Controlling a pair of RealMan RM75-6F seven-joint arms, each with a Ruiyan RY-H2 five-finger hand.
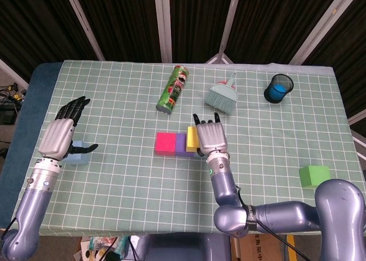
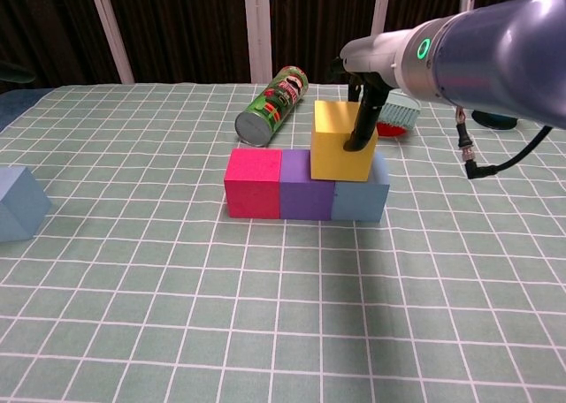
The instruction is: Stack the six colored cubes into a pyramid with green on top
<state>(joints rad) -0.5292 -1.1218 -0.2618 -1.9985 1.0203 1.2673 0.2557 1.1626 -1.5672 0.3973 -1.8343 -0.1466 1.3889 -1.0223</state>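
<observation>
At the far left the left hand [image 1: 57, 136] hovers with spread fingers, holding nothing, high above a pale blue cube [image 1: 77, 153] on the green checked tablecloth [image 1: 126, 192]. In the middle a pink cube [image 2: 253, 184], a purple cube [image 2: 306, 185] and a light blue cube [image 2: 362, 195] touch in one row, and the right hand [image 1: 210, 136] grips a yellow cube [image 2: 341, 153] resting on the row's right end. Behind lies a green Pringles can [image 1: 173, 89], its small print unreadable, and far right the green cube [image 1: 314, 175] sits alone.

Three cubes [image 2: 305, 186] sit in a row mid-table [image 1: 143, 181]; a fourth cube [image 2: 340, 153] rests atop its right end.
</observation>
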